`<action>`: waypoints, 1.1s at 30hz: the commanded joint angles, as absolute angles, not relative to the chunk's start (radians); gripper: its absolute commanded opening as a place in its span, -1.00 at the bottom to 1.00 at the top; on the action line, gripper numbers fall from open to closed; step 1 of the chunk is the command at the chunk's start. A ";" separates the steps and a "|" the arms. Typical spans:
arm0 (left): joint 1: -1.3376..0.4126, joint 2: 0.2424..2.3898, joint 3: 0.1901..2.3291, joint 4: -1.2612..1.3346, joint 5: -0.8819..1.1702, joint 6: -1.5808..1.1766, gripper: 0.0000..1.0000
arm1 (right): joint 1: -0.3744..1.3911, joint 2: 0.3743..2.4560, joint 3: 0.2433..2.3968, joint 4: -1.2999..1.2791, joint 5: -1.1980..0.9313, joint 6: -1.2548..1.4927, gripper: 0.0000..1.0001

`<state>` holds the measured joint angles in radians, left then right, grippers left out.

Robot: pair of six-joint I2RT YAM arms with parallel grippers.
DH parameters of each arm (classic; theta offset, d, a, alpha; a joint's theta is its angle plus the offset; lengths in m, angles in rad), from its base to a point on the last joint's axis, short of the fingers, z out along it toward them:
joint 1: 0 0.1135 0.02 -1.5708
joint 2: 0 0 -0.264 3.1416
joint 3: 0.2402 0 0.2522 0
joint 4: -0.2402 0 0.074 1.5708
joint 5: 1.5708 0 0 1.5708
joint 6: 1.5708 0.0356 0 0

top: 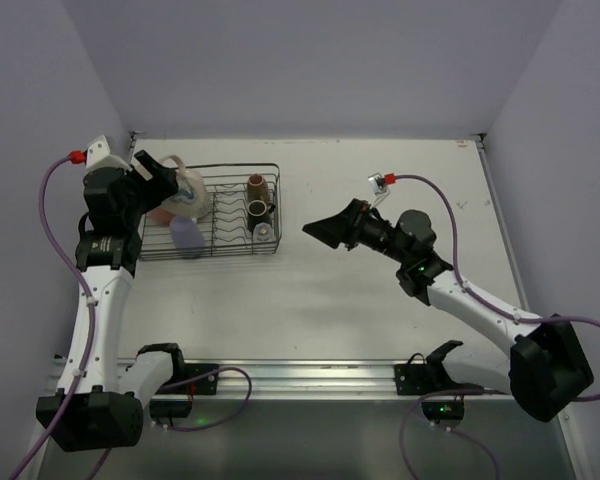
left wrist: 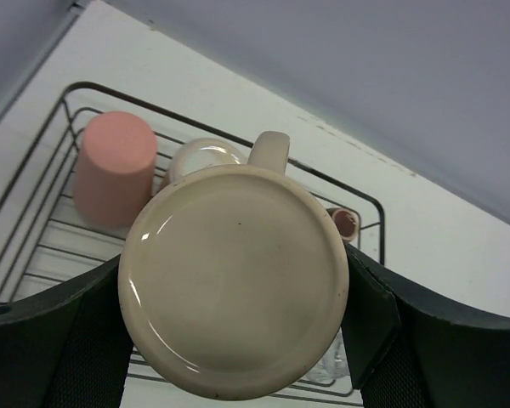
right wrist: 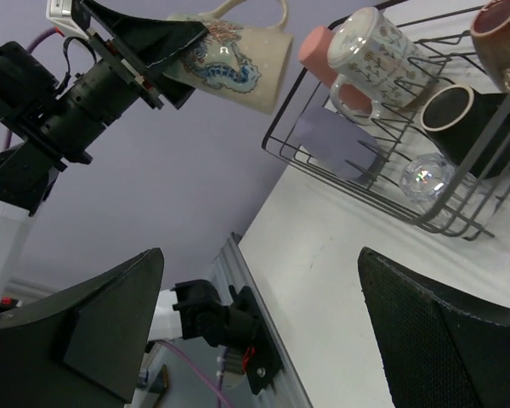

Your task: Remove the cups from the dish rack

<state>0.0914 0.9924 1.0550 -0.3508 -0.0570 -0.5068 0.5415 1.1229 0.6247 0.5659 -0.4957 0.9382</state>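
There are seven cups in all: one is lifted and six sit in the dish rack [top: 245, 166]. The lifted one is the cream printed mug [right wrist: 238, 47]. It lies on its side in the air over the rack's left end, clear of the wires, with its handle turned away from the arm. The left gripper [top: 170, 183] grasps it, one finger on each side of its body.

Three of the six cups in the rack stand at the left end:
- the salmon-pink tumbler [right wrist: 314, 47], mouth down at the far corner;
- the pale mug [right wrist: 370, 47] just beside it, toward the rack's middle;
- the lavender tumbler [right wrist: 331, 140] on the near side.

The other three line up along the rack's right end:
- the brown cup [right wrist: 501, 42], farthest back;
- the black mug [right wrist: 459, 110], in the middle;
- the clear glass [right wrist: 425, 174], at the near corner.

A row of upright prongs runs between the two groups.

The rack itself stands on the white table [top: 400, 320], at its far left. The right gripper [top: 315, 230] hangs just to the right of the rack, above bare table. Its jaws are spread wide with nothing in them, and it points at the rack's right end.
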 commanded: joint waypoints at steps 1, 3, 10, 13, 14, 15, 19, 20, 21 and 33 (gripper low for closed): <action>0.092 0.951 1.045 -0.126 0.171 -0.626 -1.00 | 0.587 1.209 0.710 0.761 -0.422 1.000 0.98; 0.089 0.950 1.023 -0.076 0.256 -0.653 -1.00 | 0.621 1.255 0.736 0.807 -0.400 1.006 0.98; 0.061 0.885 0.898 0.113 0.416 -0.813 -1.00 | 0.681 1.451 0.853 0.917 -0.367 1.049 0.98; 0.046 0.865 0.858 0.182 0.465 -0.869 -1.00 | 0.696 1.491 0.877 0.933 -0.350 1.077 0.98; 0.040 0.861 0.847 0.202 0.475 -0.885 -1.00 | 0.701 1.515 0.884 0.948 -0.350 1.084 0.98; 0.035 0.856 0.836 0.240 0.489 -0.900 -1.00 | 0.707 1.528 0.890 0.953 -0.350 1.092 0.98; 0.011 0.850 0.802 0.281 0.499 -0.939 -1.00 | 0.736 1.563 0.910 0.966 -0.338 1.108 0.98; -0.021 0.850 0.798 0.299 0.503 -0.946 -1.00 | 0.742 1.565 0.913 0.963 -0.328 1.103 0.98; -0.028 0.848 0.781 0.307 0.512 -0.953 -1.00 | 0.745 1.568 0.923 0.960 -0.330 1.097 0.98; -0.198 0.848 0.681 0.480 0.492 -1.072 -1.00 | 0.752 1.623 0.925 1.124 -0.388 1.179 0.53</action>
<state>-0.1661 0.8757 0.6720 0.2504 0.4698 -0.9874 0.7506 1.6039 0.9035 0.9829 -0.3870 1.1370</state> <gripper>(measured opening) 0.840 0.789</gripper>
